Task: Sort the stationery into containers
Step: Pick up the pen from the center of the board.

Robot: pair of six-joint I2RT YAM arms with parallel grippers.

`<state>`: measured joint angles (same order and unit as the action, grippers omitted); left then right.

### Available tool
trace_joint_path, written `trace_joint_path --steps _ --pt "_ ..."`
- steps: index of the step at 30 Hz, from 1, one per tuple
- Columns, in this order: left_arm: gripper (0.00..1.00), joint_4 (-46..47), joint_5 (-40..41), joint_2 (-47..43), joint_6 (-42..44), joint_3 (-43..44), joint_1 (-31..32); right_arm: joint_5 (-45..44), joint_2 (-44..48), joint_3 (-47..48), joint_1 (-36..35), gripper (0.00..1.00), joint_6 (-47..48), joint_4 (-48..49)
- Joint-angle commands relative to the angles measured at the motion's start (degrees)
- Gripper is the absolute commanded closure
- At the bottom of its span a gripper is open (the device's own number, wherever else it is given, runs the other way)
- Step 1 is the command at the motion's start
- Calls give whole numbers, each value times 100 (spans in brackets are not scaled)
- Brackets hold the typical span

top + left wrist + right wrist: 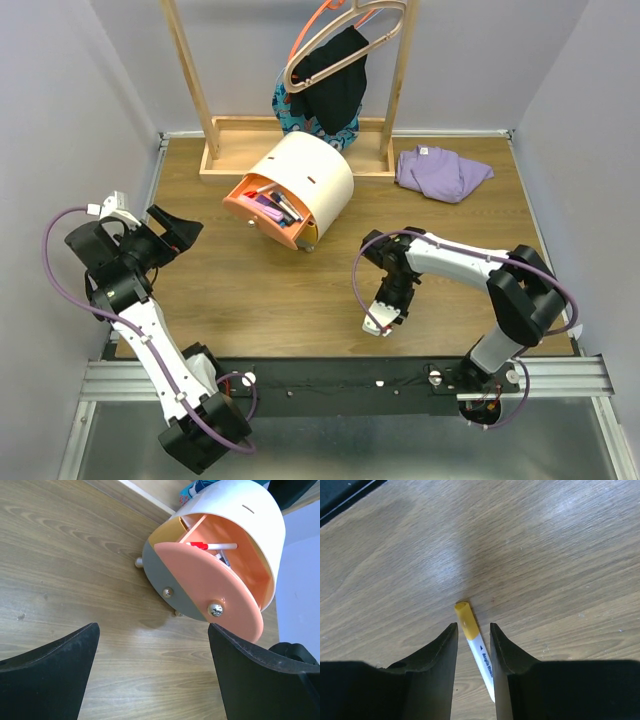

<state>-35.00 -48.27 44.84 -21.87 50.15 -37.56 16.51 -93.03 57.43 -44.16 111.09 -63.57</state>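
The cream drum-like chest (pixel 310 175) stands at the table's middle back. Its orange drawer (pixel 262 210) is pulled open and holds several pens. In the left wrist view the orange drawer front (pixel 210 587) shows with a red-capped white pen (pixel 215 546) inside. My left gripper (pixel 185 228) is open and empty, left of the chest, with bare table between its fingers (pixel 55 670). My right gripper (pixel 385 312) points down at the table. Its narrowly open jaws straddle a white marker with a yellow cap (pixel 470 625) that lies on the wood; the marker is hidden in the top view.
A wooden rack base (pixel 225 160) stands behind the chest, with hangers and dark clothes (pixel 330 85) above it. A purple cloth (pixel 440 170) lies at the back right. Walls close in the table's left and right sides.
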Motion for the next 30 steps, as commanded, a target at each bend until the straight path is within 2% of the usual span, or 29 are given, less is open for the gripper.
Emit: trace_joint_path --steps 1,15,18,19,21,22,26,30 --pt "1 -85 81 25 104 206 -93 -52 -206 5 22 62 -35 249" --pt "1 -165 116 113 183 232 -208 -342 -321 -434 153 66 -17 679" --pt "1 -121 81 130 121 197 -225 -359 -425 -461 180 74 -165 706" --pt "1 -112 72 148 113 206 -225 -316 -470 -435 189 80 -227 697" --pt "1 -77 64 174 95 214 -234 -272 -610 -294 189 87 -394 566" --pt "1 -51 55 174 69 214 -234 -176 -628 -215 197 92 -473 513" --pt "1 81 -24 192 -37 215 -225 272 -488 591 189 95 -868 -65" --pt "1 370 -95 209 -273 162 -225 931 -479 2208 206 96 -1868 -769"
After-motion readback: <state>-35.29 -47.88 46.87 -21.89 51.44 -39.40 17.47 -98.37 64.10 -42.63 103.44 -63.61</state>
